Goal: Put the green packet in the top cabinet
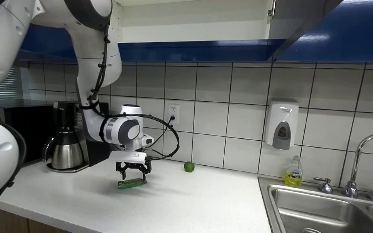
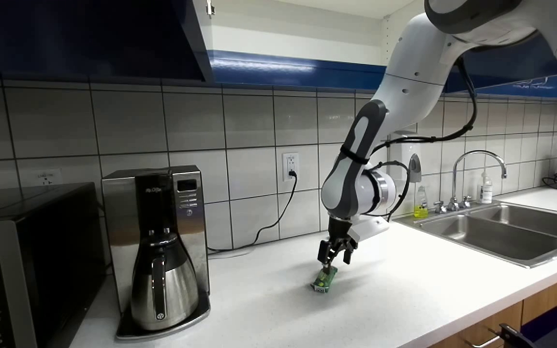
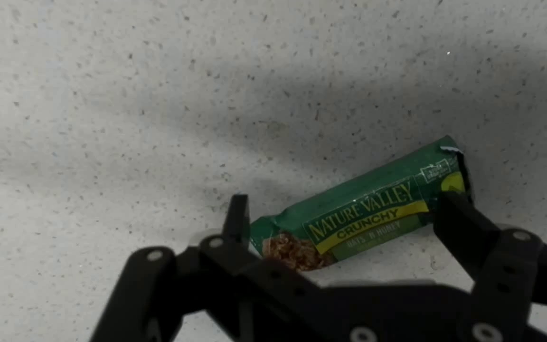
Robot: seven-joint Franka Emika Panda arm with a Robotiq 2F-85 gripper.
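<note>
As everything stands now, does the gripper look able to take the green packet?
Probably yes. The gripper is open over the green packet, with nothing visible between them. However, the packet's long side runs roughly from one of the fingers to the other, so a turn may be needed first.

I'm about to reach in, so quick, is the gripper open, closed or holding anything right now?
Gripper: open, jaws wide apart at the green packet, not clamped on it.
</note>
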